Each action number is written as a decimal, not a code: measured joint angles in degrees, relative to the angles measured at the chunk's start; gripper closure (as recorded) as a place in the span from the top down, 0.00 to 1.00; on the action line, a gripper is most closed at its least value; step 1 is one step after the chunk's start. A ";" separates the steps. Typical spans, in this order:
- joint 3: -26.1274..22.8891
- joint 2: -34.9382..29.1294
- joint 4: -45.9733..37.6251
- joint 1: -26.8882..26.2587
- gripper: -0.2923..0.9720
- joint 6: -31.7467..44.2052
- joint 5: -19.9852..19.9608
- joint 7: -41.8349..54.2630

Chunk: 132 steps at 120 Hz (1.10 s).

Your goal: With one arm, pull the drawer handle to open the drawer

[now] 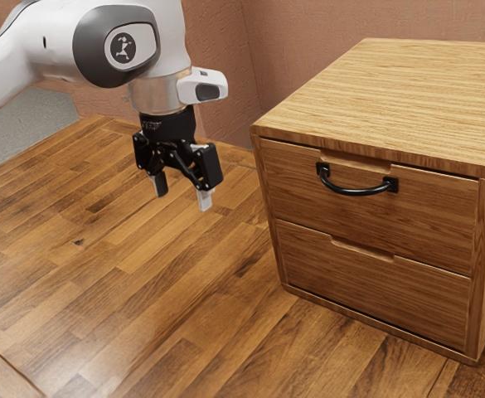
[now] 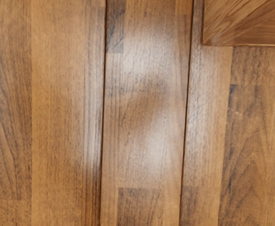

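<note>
The handle (image 1: 354,184) is a black bow on the front of the upper drawer (image 1: 408,217), well apart from the pincer (image 1: 181,191), off to the exterior view's right of it and at about the same height. The pincer hangs above the counter (image 1: 101,274) with its fingers (image 1: 206,199) spread and pointing down, nothing between them and nothing touching them. Above it the white arm (image 1: 76,41) comes in from the exterior view's upper left. Under the pincer lie bare wooden planks; the wrist view looks straight down on them (image 2: 142,122), with a corner of the cabinet (image 2: 243,21) off to one side. The cabinet (image 1: 408,91) stands on the counter beyond the pincer. Its upper drawer sits flush in the frame, and the lower drawer (image 1: 375,286), which has a cut-out notch at its top edge, is flush as well.
</note>
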 joint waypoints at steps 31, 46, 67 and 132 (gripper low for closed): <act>-0.05 0.03 0.00 0.03 0.77 -0.12 -0.04 -0.12; 0.02 0.10 0.00 0.07 0.77 -0.14 -0.28 -0.16; 0.02 -1.30 5.65 0.29 0.77 -1.84 -0.59 -0.22; -2.75 -3.09 9.46 -0.85 0.77 -3.23 -7.91 45.47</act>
